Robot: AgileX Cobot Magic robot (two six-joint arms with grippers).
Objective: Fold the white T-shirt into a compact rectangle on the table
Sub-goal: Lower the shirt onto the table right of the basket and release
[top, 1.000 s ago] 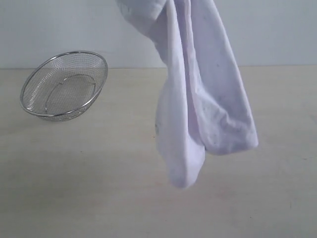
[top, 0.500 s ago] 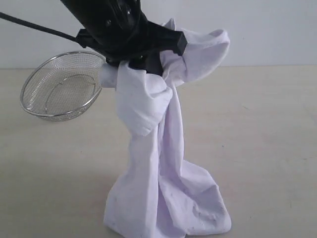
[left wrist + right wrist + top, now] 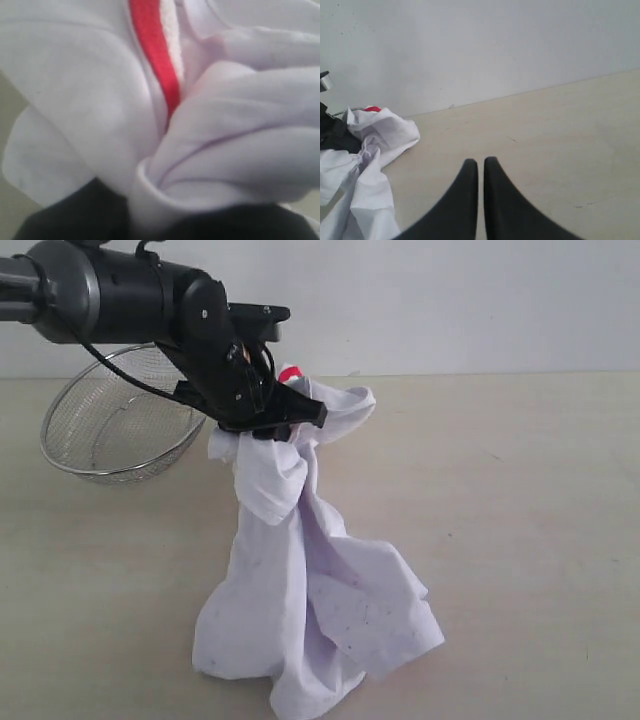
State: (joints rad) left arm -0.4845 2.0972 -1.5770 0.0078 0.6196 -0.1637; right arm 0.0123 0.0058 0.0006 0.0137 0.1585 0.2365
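**Exterior view: shirt hung from the left fingers, its lower end on the counter**

Exterior view showed the left fingers (image 3: 288,420) clamped on a bunched upper part of the white shirt (image 3: 300,600), holding it above the counter (image 3: 520,540). From that pinch the cloth dropped in a twisted column, and one loose flap folded over just below the grip. The lower end spread in a crumpled heap on the counter, toward the near edge. A further fold of cloth stuck out past the fingers on the side away from the arm, and a small spot of red showed above them. The black left arm (image 3: 120,295) reached in from the left, passing in front of a tilted wire basket (image 3: 100,435) that stood on the counter beside the shirt.

Left wrist view was filled by the shirt (image 3: 75,100), gathered in thick folds close to the lens, with a red band (image 3: 155,55) running through them. Dark shapes sat along one edge, too blurred to read.

Right wrist view showed the right fingers (image 3: 476,170) pressed together with nothing between them, over bare counter (image 3: 560,150). The shirt (image 3: 375,145) was well apart from them, off to one side, before a pale wall (image 3: 495,45).
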